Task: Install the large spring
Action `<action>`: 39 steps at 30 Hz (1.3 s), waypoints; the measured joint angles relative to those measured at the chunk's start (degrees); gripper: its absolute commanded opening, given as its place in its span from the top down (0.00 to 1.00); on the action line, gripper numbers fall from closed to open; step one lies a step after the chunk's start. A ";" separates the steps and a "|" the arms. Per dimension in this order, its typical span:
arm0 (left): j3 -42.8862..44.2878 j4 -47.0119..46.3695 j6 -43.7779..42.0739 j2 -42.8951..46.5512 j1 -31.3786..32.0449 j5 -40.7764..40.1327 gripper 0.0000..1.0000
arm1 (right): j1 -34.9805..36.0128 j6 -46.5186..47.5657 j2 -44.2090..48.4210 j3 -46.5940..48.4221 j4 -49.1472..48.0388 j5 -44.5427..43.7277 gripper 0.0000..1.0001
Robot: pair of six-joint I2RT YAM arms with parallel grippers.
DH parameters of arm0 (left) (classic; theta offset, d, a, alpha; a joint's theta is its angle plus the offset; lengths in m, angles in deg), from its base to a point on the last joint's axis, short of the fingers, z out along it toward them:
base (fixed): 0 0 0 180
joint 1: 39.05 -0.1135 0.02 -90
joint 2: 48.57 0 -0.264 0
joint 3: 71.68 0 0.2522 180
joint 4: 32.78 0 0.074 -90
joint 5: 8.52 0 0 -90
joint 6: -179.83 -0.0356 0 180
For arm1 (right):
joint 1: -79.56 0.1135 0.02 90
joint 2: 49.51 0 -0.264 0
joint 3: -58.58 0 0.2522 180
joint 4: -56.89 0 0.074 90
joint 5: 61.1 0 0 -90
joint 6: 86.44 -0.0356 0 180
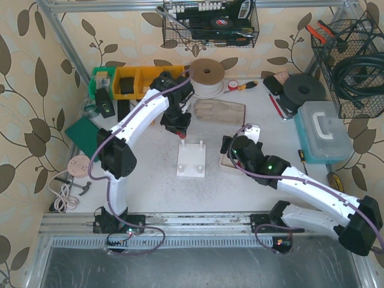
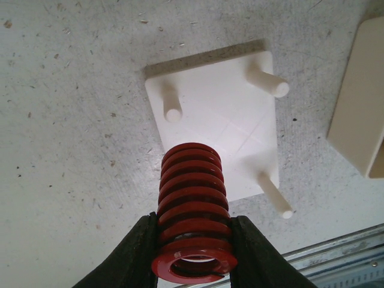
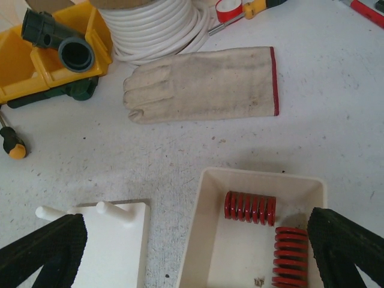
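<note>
My left gripper is shut on a large red spring, gripping its sides near one end, with the spring pointing down above the table. In the left wrist view the gripper hangs over the near edge of a white peg plate with three upright pegs showing. The plate lies mid-table. My right gripper is wide open and empty above a cream tray. The tray holds two smaller red springs, one lying crosswise and one by the right finger.
A work glove and a coil of white rope lie behind the plate. Yellow bins stand at the back left. A black disc and a pale blue case are on the right. Wire baskets hang on the back wall.
</note>
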State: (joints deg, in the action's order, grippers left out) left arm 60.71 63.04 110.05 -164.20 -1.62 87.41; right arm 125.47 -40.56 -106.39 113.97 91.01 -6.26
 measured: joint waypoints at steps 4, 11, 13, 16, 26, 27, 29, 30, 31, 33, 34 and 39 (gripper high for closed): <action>0.00 0.63 -0.92 -0.66 0.00 -1.11 1.00 | -0.02 -1.03 0.09 0.00 -0.04 -0.90 0.01; -1.31 0.11 -1.79 -1.51 -0.37 -1.46 1.00 | -0.07 -1.49 -2.60 0.00 0.07 -0.90 0.01; -2.27 -0.26 -2.03 -1.51 -0.63 -1.46 1.00 | -0.09 -1.51 -2.67 0.00 0.04 -0.90 0.01; -3.72 -0.76 -2.23 -1.68 -0.74 -1.46 1.00 | -0.31 -1.60 -2.67 0.00 0.00 -0.90 0.01; -5.49 -2.67 -2.27 -3.10 -1.11 -1.44 1.00 | -0.66 -1.92 -2.67 0.00 -0.02 -0.87 0.01; -5.49 -2.75 -2.27 -3.23 -1.11 -1.42 1.00 | -0.68 -1.92 -2.67 0.00 -0.02 -0.87 0.01; -5.49 -2.86 -2.27 -3.56 -1.11 -1.42 1.00 | -0.68 -1.95 -2.67 0.00 -0.02 -0.87 0.01; -5.49 -2.93 -2.27 -3.76 -1.11 -1.42 1.00 | -0.68 -1.95 -2.67 0.00 -0.02 -0.87 0.01; -5.38 -2.95 -2.27 -4.00 -1.11 -1.42 1.00 | -0.68 -1.95 -2.67 0.00 -0.02 -0.87 0.01; -5.27 -3.15 -2.27 -4.63 -1.11 -1.42 1.00 | -0.68 -1.95 -2.67 0.00 -0.02 -0.87 0.01; -5.16 -3.15 -2.27 -5.05 -1.11 -1.42 1.00 | -0.70 -1.95 -2.67 0.00 -0.02 -0.87 0.01; -4.35 -3.34 -2.29 -5.84 -1.11 -1.07 1.00 | -0.72 -1.95 -2.67 0.00 -0.07 -0.87 0.01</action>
State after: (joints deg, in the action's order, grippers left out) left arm 56.36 59.69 107.76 -170.04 -2.73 86.34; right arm 124.75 -42.51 -109.06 113.97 90.94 -7.13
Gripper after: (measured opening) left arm 0.322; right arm 0.991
